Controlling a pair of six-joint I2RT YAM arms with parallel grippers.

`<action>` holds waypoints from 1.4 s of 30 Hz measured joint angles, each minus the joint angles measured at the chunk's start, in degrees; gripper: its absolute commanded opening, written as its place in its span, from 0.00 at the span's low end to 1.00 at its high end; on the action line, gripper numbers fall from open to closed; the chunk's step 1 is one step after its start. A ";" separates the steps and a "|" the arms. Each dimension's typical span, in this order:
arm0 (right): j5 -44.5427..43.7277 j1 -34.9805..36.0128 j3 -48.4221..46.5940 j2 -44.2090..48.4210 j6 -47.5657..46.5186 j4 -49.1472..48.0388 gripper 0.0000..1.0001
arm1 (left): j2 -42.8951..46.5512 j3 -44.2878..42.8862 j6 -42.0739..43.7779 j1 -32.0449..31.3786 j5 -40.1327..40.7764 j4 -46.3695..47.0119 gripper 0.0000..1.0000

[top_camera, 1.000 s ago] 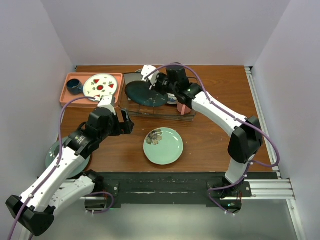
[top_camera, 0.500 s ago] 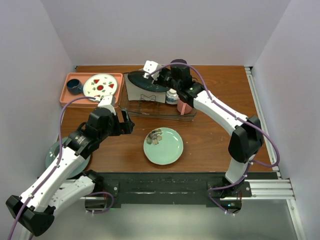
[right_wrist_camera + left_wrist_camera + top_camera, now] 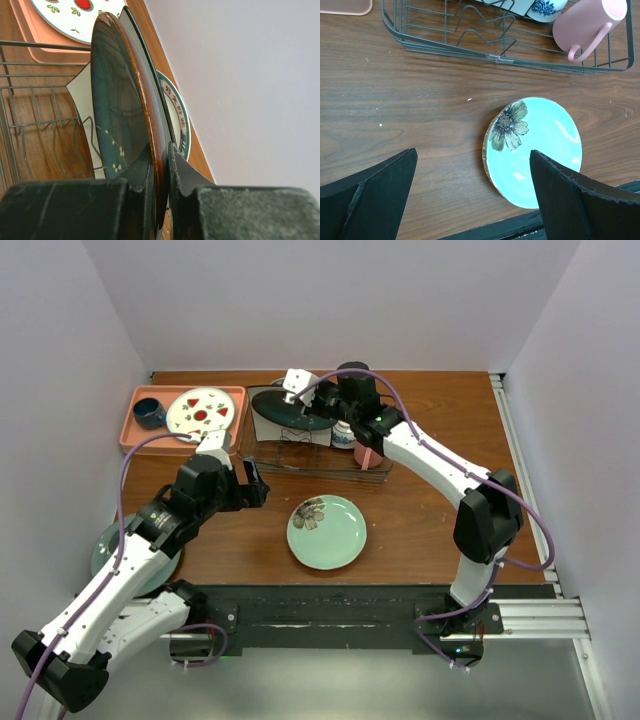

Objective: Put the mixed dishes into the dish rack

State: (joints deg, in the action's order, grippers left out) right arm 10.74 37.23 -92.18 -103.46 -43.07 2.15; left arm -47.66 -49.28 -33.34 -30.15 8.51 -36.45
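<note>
The grip shows only from the right wrist. The right pincer point(image 3: 160, 160) is clamped on the rim of a dark plate with a brown edge point(image 3: 117, 115), held on edge over the far left part of the dish rack point(image 3: 30, 107). Just behind it stands the round white plate with a lettered rim point(image 3: 176, 112), which the dark plate hides in the overhead view. The white square plate point(image 3: 81, 90) stands on the dark plate's other side.

The left wrist view shows the flower print on the pale green plate point(image 3: 540, 150), which lies flat on the counter point(image 3: 410, 100) near the rack. It also shows the pink mug point(image 3: 585, 25) on its side in the rack's right end, with the blue-and-white bowl point(image 3: 545, 7) beside it. The left pincer point(image 3: 472, 165) is spread wide and holds nothing.

From above, a salmon tray point(image 3: 135, 435) left of the rack carries a white plate with red marks point(image 3: 200, 410) and a dark blue cup point(image 3: 150, 413). The left arm covers most of a greyish-green round dish point(image 3: 100, 552) at the near left.

There are five plates, that part-hidden dish, and one each of mug, bowl, cup, rack and tray.
</note>
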 measured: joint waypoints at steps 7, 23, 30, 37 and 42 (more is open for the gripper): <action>1.75 0.00 0.09 -0.11 0.07 -0.04 0.00 | -0.02 0.00 0.00 0.00 0.00 0.15 1.00; 2.34 0.26 2.12 -6.10 0.35 -1.22 0.00 | -0.68 0.00 0.02 0.00 0.00 0.39 1.00; 2.05 0.26 -0.96 -8.94 2.97 0.09 0.08 | -0.76 0.00 0.00 0.00 -0.20 0.39 1.00; 0.02 0.39 -3.15 -10.38 5.92 -0.96 0.45 | -0.46 0.00 0.00 0.00 -0.35 0.39 1.00; -2.91 0.66 -3.50 -10.40 8.81 -2.84 0.49 | -0.37 0.02 0.00 0.00 -0.61 0.39 1.00</action>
State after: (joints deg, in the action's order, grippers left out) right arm 7.84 37.89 -95.68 -113.86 -34.26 -0.69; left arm -48.03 -49.25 -33.34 -30.15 7.90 -36.05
